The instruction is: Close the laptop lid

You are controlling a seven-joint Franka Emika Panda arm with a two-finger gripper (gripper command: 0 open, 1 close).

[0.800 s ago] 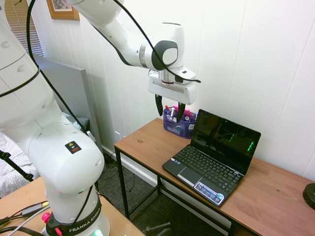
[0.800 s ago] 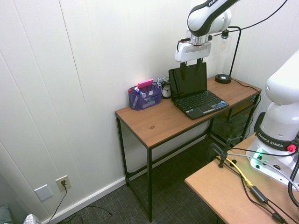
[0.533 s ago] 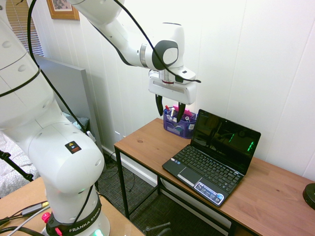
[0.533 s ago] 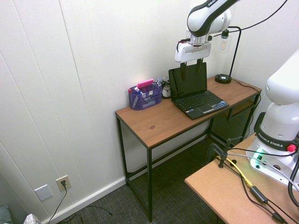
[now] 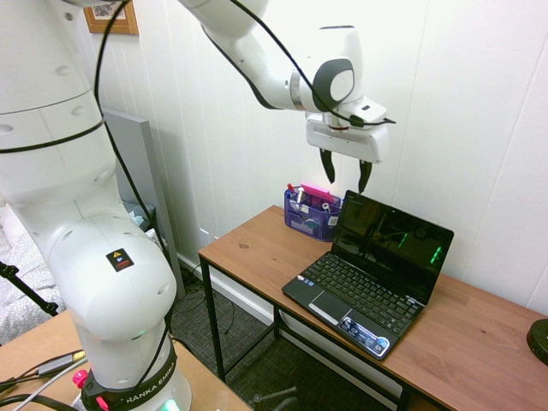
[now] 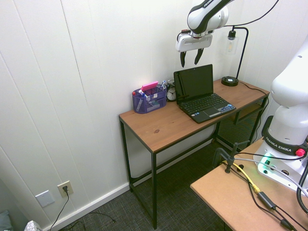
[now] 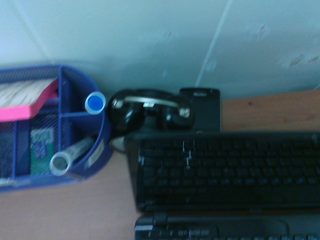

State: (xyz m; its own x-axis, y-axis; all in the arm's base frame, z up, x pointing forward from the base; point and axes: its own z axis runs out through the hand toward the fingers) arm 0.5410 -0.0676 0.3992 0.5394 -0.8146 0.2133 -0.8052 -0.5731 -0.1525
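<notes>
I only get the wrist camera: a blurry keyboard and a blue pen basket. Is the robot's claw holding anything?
Observer: No. The gripper is open and empty.
Operator: Where is it, then?
Observer: It hangs above the top edge of the lid, not touching it.
Operator: So the computer isn't shut?
Observer: Right. The laptop is open, with the lid standing nearly upright.
</notes>
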